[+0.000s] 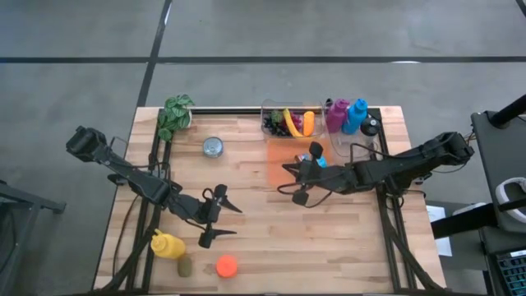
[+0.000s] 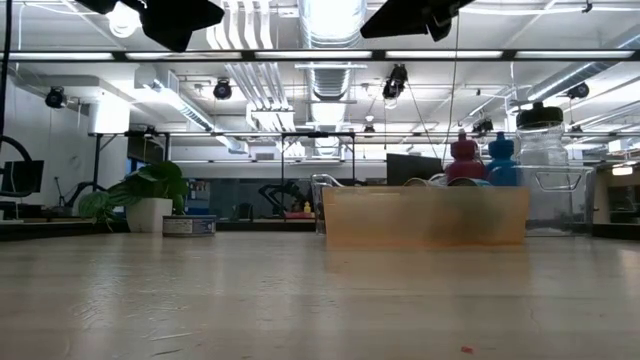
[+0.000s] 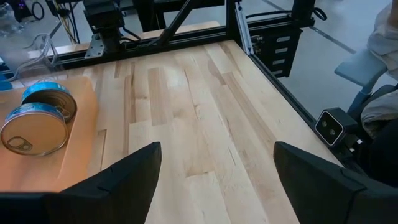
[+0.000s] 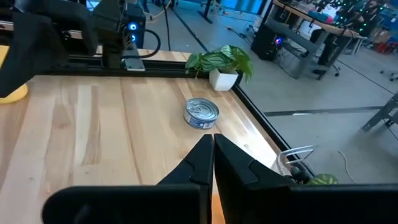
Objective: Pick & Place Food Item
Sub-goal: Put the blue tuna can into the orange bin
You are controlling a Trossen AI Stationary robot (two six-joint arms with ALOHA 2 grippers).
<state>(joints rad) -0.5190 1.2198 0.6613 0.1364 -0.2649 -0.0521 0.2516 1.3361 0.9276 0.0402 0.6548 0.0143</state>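
Food nearest a gripper in the high view is the orange fruit (image 1: pixel 226 265) on the tabletop, just off to one side of the left gripper (image 1: pixel 234 222), whose fingers are spread and empty. It is round, so no axis matters, and the left arm looks nearer. The right gripper (image 1: pixel 288 177) is pressed together over the orange bin (image 1: pixel 279 156).

The low view shows the right gripper at its top edge.

In the left wrist view, two cans sit in the orange bin, ahead and aside.

In the right wrist view, the closed gripper points toward a third can (image 4: pixel 202 114).

Clear bin (image 1: pixel 283 122) holds fruit and greens; mustard bottle (image 4: pixel 12 92) cut off by frame edge.
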